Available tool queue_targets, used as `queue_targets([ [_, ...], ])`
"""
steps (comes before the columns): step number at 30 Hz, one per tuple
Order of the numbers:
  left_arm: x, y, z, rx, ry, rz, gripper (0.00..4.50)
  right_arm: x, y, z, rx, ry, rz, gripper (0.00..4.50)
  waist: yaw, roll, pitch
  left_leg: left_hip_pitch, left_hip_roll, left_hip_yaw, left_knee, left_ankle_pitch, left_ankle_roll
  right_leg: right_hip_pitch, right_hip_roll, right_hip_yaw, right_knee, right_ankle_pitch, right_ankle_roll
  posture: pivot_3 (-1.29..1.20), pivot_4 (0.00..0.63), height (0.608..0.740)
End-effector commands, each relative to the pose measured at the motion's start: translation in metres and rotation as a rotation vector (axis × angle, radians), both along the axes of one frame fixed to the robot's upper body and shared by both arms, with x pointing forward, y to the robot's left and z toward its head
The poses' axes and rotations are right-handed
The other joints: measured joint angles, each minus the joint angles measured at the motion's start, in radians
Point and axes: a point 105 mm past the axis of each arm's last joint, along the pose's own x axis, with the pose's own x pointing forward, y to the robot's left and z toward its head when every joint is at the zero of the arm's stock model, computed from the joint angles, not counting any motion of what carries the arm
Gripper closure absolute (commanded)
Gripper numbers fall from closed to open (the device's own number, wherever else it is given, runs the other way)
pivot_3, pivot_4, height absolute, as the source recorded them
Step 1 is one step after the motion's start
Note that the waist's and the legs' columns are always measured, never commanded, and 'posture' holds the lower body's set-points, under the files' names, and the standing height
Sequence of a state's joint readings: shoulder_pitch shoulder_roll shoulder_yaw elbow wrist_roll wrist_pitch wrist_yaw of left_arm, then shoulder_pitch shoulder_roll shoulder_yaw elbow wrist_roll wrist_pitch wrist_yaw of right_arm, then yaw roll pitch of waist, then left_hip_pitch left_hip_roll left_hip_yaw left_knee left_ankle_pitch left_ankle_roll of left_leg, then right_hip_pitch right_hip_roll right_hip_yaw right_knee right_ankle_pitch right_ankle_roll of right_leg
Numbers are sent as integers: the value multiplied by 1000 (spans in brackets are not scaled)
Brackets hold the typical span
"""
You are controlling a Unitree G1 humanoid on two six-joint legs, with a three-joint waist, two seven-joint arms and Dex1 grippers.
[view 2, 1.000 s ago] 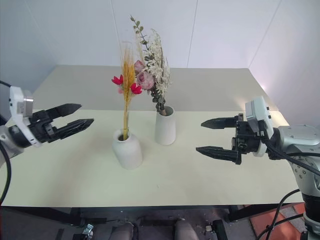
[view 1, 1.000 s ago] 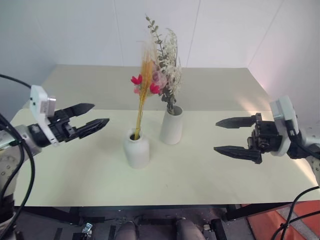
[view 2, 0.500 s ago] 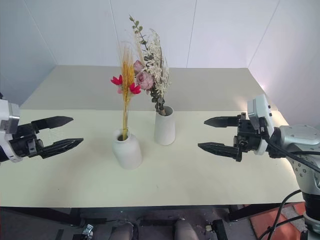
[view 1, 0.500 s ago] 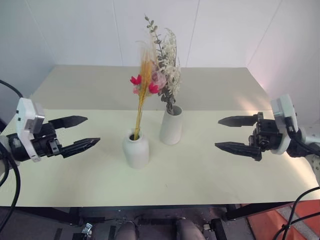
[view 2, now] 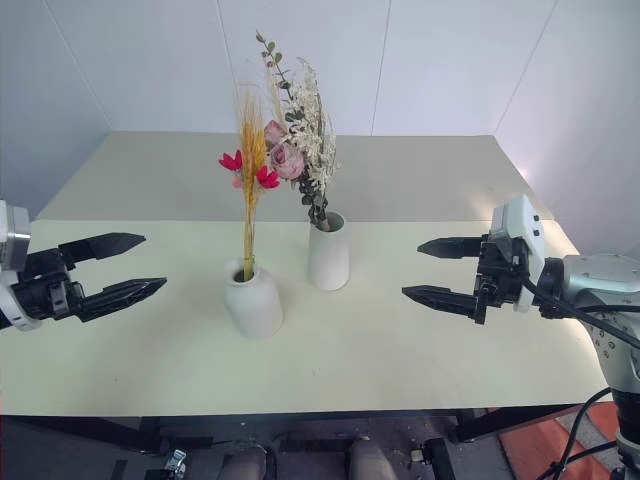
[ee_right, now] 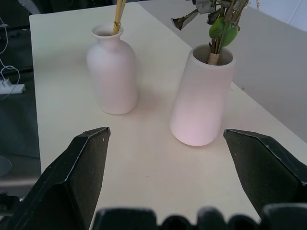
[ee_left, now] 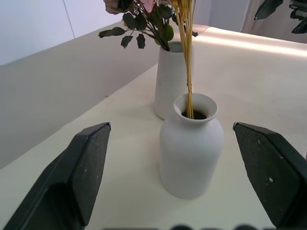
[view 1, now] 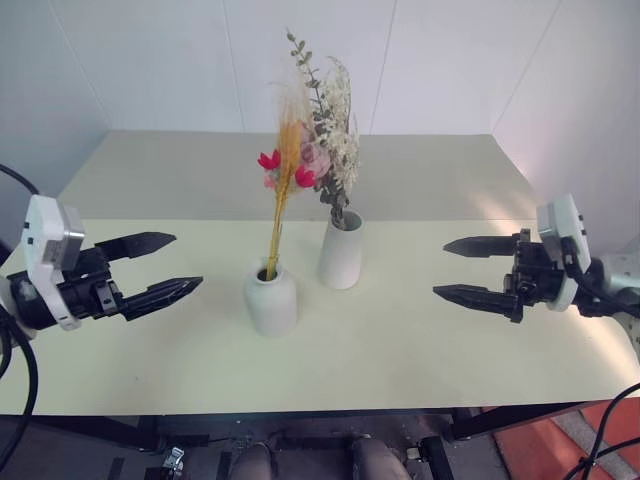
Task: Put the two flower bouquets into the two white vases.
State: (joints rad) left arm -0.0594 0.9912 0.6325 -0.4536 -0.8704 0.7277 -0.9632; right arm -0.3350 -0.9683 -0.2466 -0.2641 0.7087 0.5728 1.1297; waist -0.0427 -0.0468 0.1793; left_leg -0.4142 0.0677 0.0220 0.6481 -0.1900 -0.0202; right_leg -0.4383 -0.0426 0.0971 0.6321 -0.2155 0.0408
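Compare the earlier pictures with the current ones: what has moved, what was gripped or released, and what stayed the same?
The left gripper drew back from the short vase toward the table's left edge, jaws open and empty. Nothing was gripped or released. The right gripper stayed about where it was, open and empty. Both bouquets remain standing: the yellow-stemmed bouquet in the short vase, the rose bouquet in the tall vase.

No readable text, label, brand, number or sign in any view.
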Motion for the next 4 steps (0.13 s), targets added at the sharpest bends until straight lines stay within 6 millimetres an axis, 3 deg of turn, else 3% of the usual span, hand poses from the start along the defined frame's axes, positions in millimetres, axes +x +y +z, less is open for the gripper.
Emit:
queue_targets([
  [1,-1,-5,9,1,-45,-3,49,-2,-3,9,-5,-49,-26,0,0,0,0,0,0,0,0,0,0,0,0,0,0,0,0,0,150,740],
  [4,0,-5,11,6,-53,3,49,-4,-4,8,2,-48,-33,0,0,0,0,0,0,0,0,0,0,0,0,0,0,0,0,0,150,740],
])
